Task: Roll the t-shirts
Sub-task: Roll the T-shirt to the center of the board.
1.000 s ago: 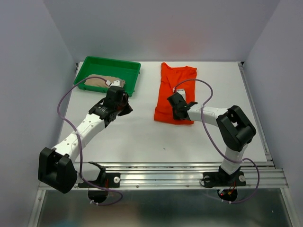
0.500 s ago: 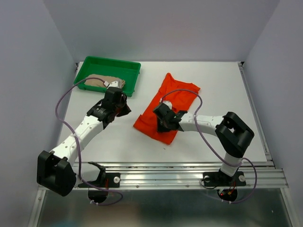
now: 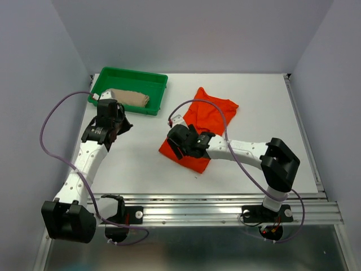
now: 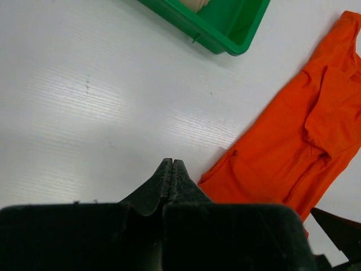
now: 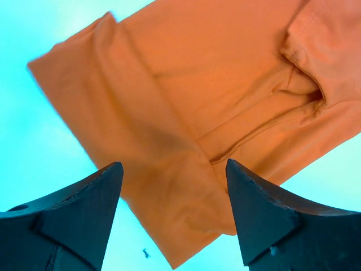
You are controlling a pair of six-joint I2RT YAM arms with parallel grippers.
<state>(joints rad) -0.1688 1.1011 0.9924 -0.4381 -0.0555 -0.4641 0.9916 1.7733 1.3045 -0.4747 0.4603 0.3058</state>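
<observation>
Left arm: reaches up the left side of the counter; wrist just short of the tray; left jaws pressed shut, holding nothing, over bare counter.
Right arm: stretched low and leftward across the counter; wrist above the near-left end of the orange shirt; right jaws spread wide and empty, cloth showing below the gap.
Orange shirt: mid-counter, flat, on a diagonal from near-left to far-right; folded lengthwise; creased, with a bunched flap toward the far end.
Beige shirt: a soft bundle inside the tray at the far left.
Change: a second ago the orange shirt lay straight, further right; it now sits nearer the centre and skewed; the right jaws, then nearly closed at its near edge, have opened; the left arm has swung left, away from the tray's right end.
</observation>
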